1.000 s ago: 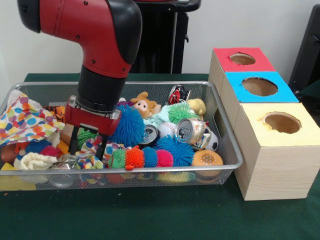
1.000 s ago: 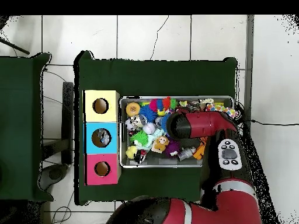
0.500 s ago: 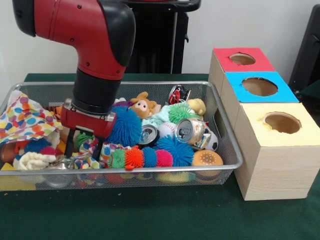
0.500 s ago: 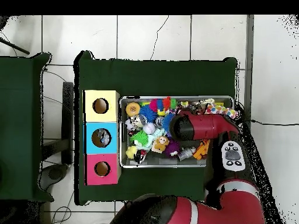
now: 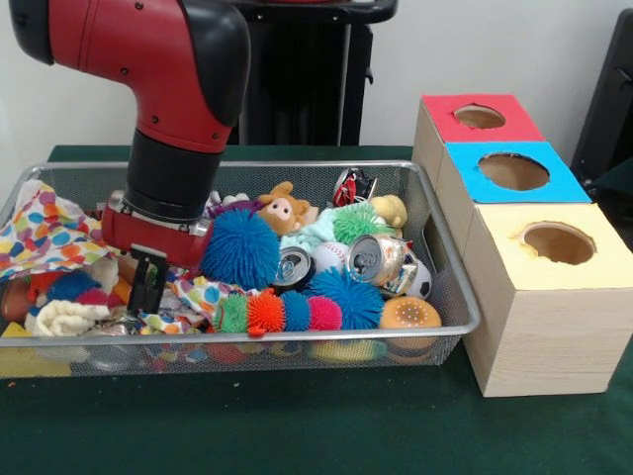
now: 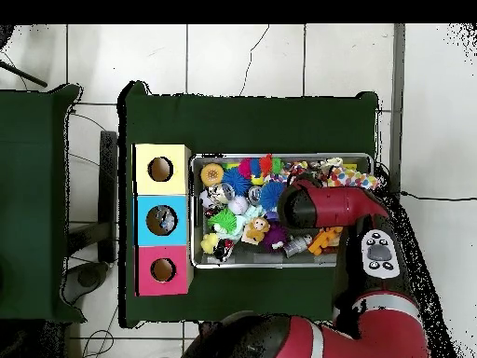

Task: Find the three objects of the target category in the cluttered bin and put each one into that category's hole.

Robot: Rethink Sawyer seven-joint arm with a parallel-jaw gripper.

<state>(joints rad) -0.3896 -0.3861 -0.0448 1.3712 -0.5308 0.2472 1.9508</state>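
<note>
Gripper down in the cluttered bin

The gripper (image 5: 148,287) sits low among polka-dot cloth (image 5: 45,237) at one end of the mesh bin (image 5: 455,297); clutter hides its tips, so I cannot tell whether it grasps anything. Blue spiky ball (image 5: 240,249), crushed can (image 5: 379,259) and plush toy (image 5: 287,208) fill the bin. Beside it, the red (image 5: 480,117), blue (image 5: 512,171) and yellow (image 5: 558,242) box holes.

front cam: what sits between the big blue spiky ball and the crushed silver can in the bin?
In the front view, between the big blue spiky ball and the crushed silver can lie a second, dark can end and a white baseball.
</note>
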